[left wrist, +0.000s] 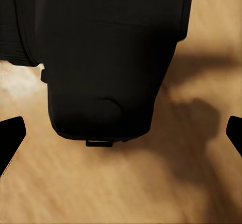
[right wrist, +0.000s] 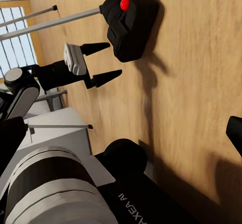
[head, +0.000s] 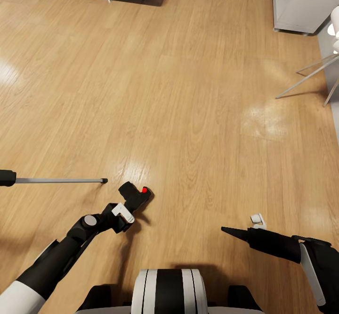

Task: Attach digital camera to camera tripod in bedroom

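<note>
Nearest the robot's white-and-black trunk (head: 168,290), the two black arms reach out low over the light wood plank floor (head: 188,116). The right gripper (head: 226,229) points its black tapered fingers toward the middle of the floor; from the head view I cannot tell whether its jaws are spread or pressed together. The left gripper (right wrist: 104,61) hangs just short of the small black boxy digital camera (head: 135,196) with a red round button on top, its jaws spread, both black fingertips (right wrist: 111,75) clear of the camera body and nothing between them. In the left wrist view the camera (left wrist: 106,57) looms large between the two dark finger ends and casts a shadow on the boards. The camera lies on the floor, in front of the robot and slightly to its left.

Just beyond it, toward the floor's left edge, a silver telescopic tripod leg (head: 56,180) with a black foot lies low across the boards, its tip near the camera. Farther off at the right edge stand thin grey chair legs (head: 306,76), and at the far right corner a white shelf unit (head: 301,3).
</note>
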Robot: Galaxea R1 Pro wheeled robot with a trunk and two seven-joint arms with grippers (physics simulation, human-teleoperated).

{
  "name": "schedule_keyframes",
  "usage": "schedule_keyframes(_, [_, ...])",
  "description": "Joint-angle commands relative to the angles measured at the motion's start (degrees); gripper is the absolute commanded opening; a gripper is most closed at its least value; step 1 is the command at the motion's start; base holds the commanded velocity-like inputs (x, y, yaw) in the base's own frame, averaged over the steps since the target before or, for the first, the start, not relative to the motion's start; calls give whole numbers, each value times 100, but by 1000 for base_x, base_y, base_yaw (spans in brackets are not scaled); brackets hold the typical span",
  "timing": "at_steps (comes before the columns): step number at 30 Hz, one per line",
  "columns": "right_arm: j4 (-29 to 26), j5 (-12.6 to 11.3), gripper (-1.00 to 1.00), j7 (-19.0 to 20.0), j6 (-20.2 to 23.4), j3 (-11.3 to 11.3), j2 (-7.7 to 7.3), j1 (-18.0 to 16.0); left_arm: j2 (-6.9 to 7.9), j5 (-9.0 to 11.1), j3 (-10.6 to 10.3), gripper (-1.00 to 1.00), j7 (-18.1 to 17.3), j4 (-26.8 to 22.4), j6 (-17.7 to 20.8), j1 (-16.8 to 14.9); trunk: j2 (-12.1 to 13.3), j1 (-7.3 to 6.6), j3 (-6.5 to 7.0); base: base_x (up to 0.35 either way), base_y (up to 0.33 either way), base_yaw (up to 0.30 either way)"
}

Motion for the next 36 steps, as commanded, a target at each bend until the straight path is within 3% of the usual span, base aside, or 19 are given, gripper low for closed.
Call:
schedule_keyframes(1, [0,-2,100,15,30,-3,1,-2,3,-71,-13,100,-26,-6,-10,-3,-1,-1,-3,0,0,0])
schedule_keyframes(17, [-1,9,100,-7,30,-2,0,-2,11,-110,-49,100,-19,6,-24,-3,-1,-1,-3,0,0,0])
schedule_keyframes(26, [0,10,100,-2,30,-2,7,-2,18,-84,-45,100,-33,45,259,-3,-1,-1,-3,0,0,0])
schedule_keyframes(36, [0,10,100,5,30,-2,8,-2,20,-99,-49,100,-27,42,320,-3,-1,-1,-3,62,0,0])
